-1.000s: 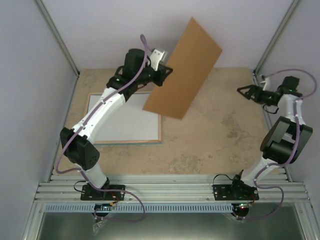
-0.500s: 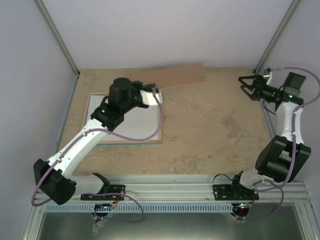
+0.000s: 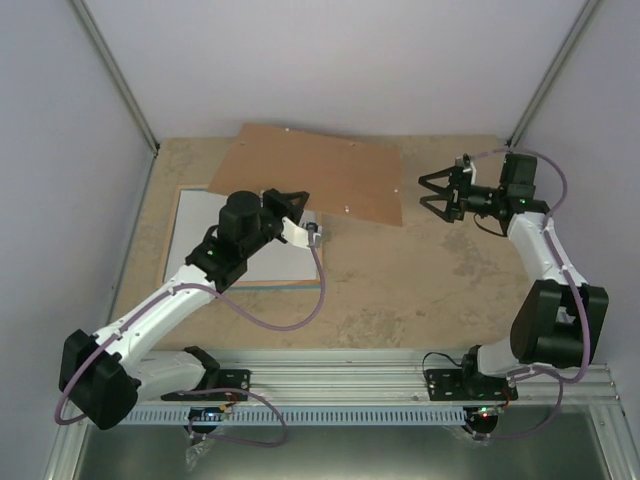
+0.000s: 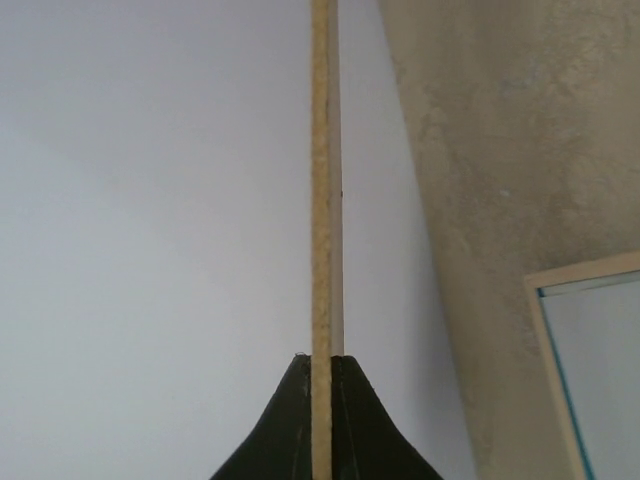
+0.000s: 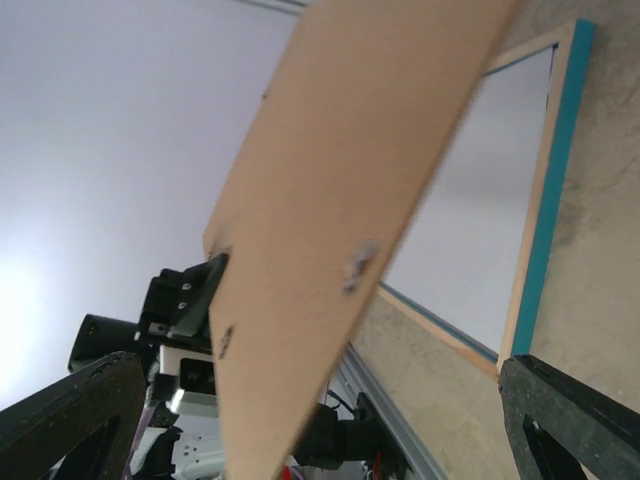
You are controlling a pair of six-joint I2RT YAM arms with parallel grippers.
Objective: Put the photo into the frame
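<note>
- The frame lies flat on the left part of the table, pale wooden edges up and turquoise showing along its side in the right wrist view; its opening looks plain white, with nothing printed in it
- I cannot tell from any view where the photo lies
- The left tool is clamped on the near edge of the brown panel; its own camera sees the panel edge-on, pinched between the two dark fingers
- The panel sits at the far side of the table, just beyond the frame; the right wrist view suggests it is tilted and lifted off the table rather than lying down
- The right tool stands with its jaws spread wide and empty, pointing at the panel's right edge, near it but apart
- Judgement: the step in hand is bringing the right tool to the panel's right edge so that the panel can be taken to the frame; the insertion itself is not yet begun
- Next, I judge, the panel needs gripping at its right edge by the right tool; then it must be brought squarely over the opening
</note>
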